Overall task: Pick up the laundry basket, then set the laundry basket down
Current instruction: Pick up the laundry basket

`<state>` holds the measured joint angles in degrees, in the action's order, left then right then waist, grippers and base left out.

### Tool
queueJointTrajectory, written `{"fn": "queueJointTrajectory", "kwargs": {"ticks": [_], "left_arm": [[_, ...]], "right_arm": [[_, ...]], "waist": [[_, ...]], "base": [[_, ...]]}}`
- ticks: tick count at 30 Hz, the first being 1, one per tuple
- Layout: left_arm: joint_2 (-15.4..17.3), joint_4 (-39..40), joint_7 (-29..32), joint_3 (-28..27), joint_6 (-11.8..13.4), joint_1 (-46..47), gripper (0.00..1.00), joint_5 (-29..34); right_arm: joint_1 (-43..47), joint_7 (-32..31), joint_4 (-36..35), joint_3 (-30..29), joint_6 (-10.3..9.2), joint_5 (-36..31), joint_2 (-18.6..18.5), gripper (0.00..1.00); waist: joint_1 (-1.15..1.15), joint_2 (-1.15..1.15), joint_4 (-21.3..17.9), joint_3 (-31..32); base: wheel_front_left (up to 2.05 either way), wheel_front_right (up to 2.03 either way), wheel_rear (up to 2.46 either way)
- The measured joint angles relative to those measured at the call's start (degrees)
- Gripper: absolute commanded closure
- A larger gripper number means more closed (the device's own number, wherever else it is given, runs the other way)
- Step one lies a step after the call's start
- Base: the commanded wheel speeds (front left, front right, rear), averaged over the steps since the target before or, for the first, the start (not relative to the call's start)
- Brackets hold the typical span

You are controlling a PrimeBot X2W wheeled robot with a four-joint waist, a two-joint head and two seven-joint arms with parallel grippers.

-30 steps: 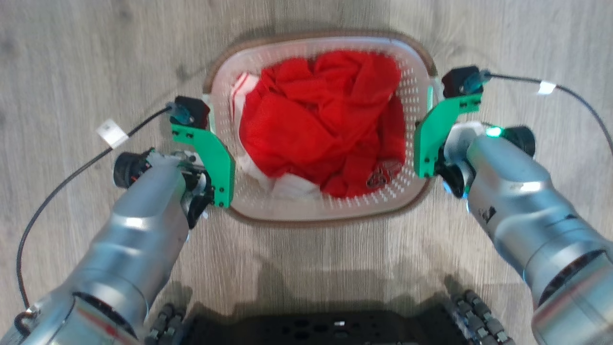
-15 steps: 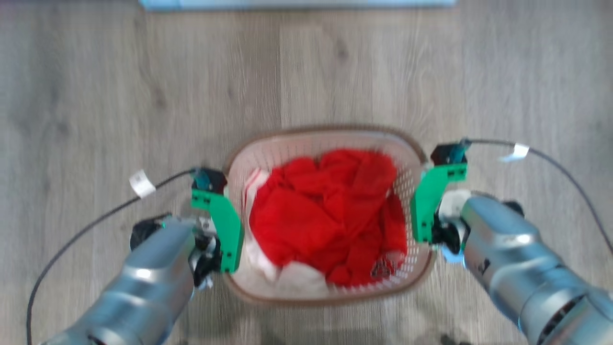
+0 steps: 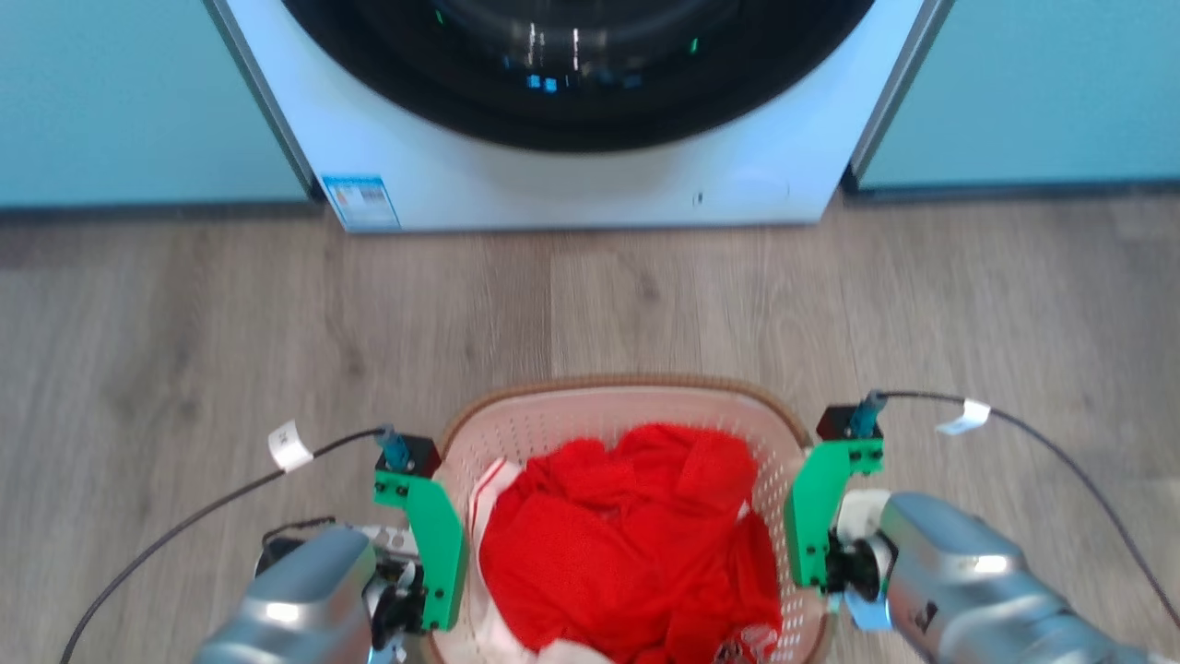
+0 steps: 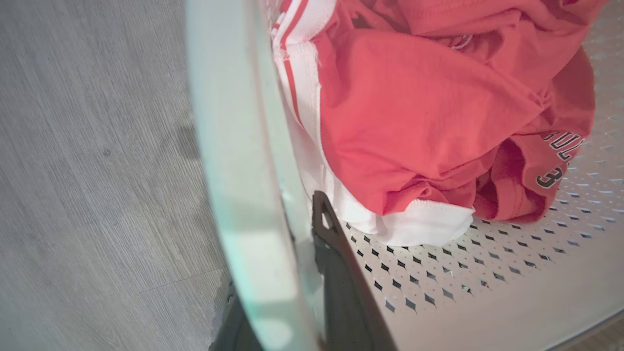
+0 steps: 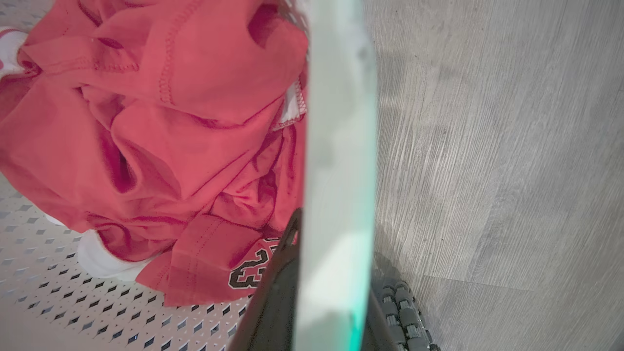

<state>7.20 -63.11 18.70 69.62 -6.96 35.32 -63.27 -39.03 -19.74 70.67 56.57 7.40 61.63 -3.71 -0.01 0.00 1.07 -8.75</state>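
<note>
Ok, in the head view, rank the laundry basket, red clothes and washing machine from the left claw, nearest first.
1. laundry basket: its left side is clamped in the left claw.
2. red clothes: inside the basket, rightward.
3. washing machine: ahead, at the view's top.

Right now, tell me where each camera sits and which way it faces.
Head view: on the head, facing forward and down at the washing machine, floor and laundry basket; both forearms show.
Left wrist view: left wrist, along the left gripper astride the basket's rim, at red clothes.
Right wrist view: right wrist, along the right gripper astride the opposite rim.
All three share the basket and clothes.
</note>
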Motion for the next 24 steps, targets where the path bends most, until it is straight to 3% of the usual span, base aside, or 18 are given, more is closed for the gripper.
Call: {"fn": "queueJointTrajectory", "kwargs": {"ticks": [10, 24], "left_arm": [[0.7, 0.9, 1.6, 2.2, 0.0, -3.0, 1.00, -3.0], [1.1, 1.4, 4.1, 3.7, 0.0, -4.0, 1.00, -4.4]], "right_arm": [[3.2, -2.4, -0.7, 2.2, -0.05, 2.1, 0.0, 1.00], [4.4, -2.8, -1.6, 5.0, -0.07, 4.1, 0.0, 1.00]], "waist": [[0.00, 0.00, 0.7, 8.1], [0.00, 0.00, 1.8, 10.9]], "base": [[0.00, 0.00, 0.00], [0.00, 0.00, 0.00]]}}
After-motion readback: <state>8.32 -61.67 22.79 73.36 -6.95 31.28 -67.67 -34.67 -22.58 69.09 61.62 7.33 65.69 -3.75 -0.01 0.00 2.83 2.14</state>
